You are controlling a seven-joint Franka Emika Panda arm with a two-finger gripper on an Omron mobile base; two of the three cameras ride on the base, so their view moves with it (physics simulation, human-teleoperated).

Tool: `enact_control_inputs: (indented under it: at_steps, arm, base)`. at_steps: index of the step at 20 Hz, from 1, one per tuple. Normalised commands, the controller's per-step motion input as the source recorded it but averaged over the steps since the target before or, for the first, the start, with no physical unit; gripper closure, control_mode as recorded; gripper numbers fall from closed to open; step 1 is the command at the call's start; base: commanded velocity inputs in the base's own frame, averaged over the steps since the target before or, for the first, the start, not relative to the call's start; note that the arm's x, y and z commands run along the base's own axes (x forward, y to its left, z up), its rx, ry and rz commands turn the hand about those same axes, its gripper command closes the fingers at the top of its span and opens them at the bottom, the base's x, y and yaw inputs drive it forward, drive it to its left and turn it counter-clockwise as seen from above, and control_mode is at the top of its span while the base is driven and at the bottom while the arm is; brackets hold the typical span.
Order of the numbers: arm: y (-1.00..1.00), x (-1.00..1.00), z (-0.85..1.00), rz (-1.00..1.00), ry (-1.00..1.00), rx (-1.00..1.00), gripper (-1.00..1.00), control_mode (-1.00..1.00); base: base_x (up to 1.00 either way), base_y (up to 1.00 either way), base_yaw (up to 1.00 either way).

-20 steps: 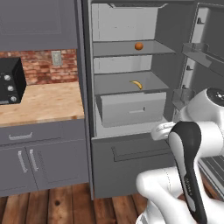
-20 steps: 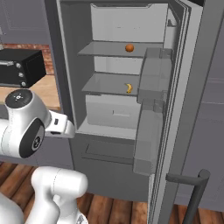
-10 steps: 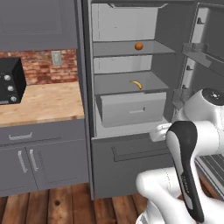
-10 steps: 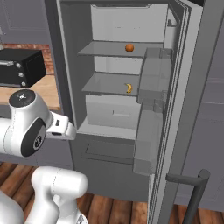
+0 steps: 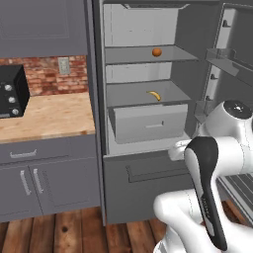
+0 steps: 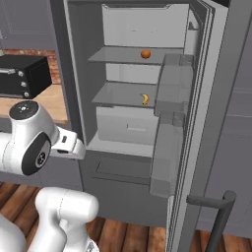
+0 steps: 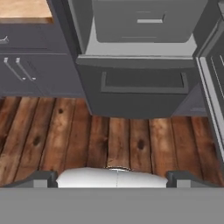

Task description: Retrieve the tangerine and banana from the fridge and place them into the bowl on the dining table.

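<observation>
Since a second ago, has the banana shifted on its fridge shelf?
No. The banana lies at the same spot on the middle shelf, just above the drawer, and the tangerine sits on the shelf above.

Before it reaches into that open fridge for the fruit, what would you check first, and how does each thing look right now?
1. Fridge door open: ok.
2. Tangerine in sight on the upper shelf: ok.
3. Banana in sight on the shelf below, above the drawer: ok.
4. Fingers apart and holding nothing: ok.
5. Hand aimed at the fruit: not ok, the hand view looks at the wooden floor.
6. Bowl ready on the table: cannot tell.
</observation>
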Motion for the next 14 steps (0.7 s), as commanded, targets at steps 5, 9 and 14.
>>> enact_control_inputs:
  at_steps: [5,9,14]
  arm:
    - [0.03,0.0,-0.06,-0.08,0.0,-0.02,-1.0,-1.0]
    - [0.09,0.0,-0.02,-0.1,0.0,-0.03,-1.0,-1.0]
    - [0.02,0.0,0.0,-0.02,0.0,-0.01,-1.0,1.0]
  base:
    - [0.0,0.0,0.0]
    - [0.0,0.0,0.0]
    - [0.0,0.0,-0.04]
